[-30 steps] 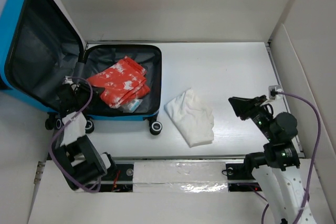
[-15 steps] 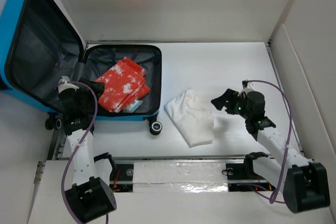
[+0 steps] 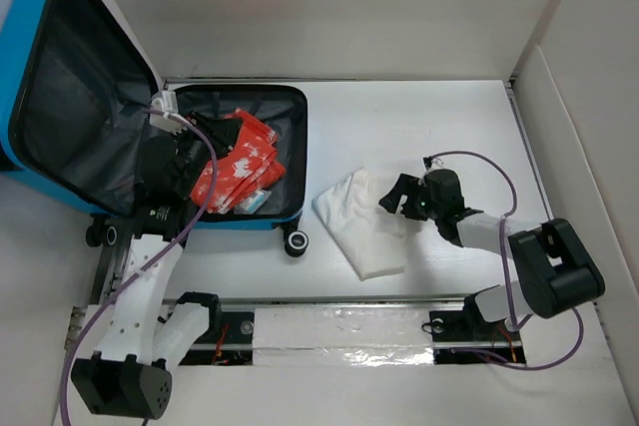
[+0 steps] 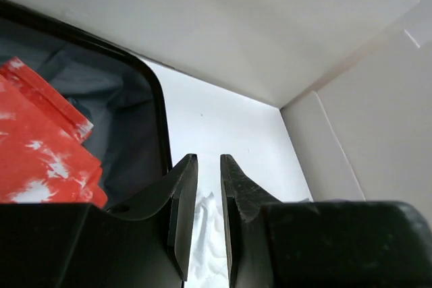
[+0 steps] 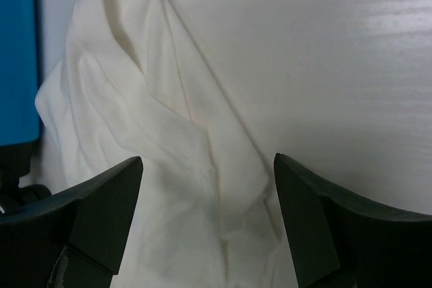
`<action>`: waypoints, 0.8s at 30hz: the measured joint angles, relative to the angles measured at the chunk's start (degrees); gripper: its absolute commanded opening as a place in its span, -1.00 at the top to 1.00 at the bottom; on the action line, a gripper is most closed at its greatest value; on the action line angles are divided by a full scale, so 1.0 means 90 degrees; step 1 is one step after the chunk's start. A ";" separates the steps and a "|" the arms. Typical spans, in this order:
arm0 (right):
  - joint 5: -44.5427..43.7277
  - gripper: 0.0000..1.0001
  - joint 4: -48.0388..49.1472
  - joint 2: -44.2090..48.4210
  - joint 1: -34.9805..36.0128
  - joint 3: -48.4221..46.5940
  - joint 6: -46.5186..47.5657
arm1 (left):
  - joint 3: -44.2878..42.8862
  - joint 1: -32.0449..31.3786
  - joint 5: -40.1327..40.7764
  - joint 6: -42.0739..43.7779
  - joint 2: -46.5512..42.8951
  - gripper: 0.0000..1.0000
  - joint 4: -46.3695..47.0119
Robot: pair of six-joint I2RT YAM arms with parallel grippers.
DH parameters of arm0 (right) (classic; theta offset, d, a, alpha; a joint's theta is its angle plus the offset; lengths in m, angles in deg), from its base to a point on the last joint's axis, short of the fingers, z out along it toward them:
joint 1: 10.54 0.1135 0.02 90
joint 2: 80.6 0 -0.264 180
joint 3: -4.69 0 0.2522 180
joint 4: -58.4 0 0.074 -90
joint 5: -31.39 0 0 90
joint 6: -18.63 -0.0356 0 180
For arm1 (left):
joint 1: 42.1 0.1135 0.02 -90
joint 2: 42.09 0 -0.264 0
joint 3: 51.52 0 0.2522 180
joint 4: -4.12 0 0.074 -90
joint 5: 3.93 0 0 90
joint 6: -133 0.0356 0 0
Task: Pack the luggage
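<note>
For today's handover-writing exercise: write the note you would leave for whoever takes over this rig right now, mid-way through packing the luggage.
Left gripper: almost closed, empty, above the open luggage.
Right gripper: open, empty, poised over a fold of the white cloth.
Positions: the cloth lies on the table, right of the luggage.
Done: red patterned packet is in the base half.
Left: grasp the cloth, put it inside, close the lid.
</note>
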 measured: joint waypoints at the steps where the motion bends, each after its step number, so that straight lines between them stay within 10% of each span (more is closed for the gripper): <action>1: 0.0000 -0.45 0.0117 -0.0141 0.0029 -0.0063 -0.0024 | -0.0032 -0.0078 -0.0058 0.0022 0.0112 0.62 0.0044; 9: 0.0121 0.96 0.0772 -0.0848 0.0078 -0.0180 -0.0347 | 0.0818 -0.0527 -0.0015 -0.0199 0.0821 0.69 0.0413; 15: 0.0197 1.00 0.0852 -0.0852 -0.0240 -0.0483 -0.0588 | -0.0092 -0.3186 0.0430 -0.0119 0.2742 0.74 0.0707; 19: 0.0233 1.00 0.0962 -0.0952 -0.0908 -0.0850 -0.0651 | -0.0614 -0.3733 0.0508 -0.0017 0.3415 0.59 0.0942; 24: 0.0248 0.56 0.1195 -0.1479 -0.1870 -0.1149 -0.0743 | -0.0891 -0.4124 0.0925 0.0134 0.3840 -0.17 0.1069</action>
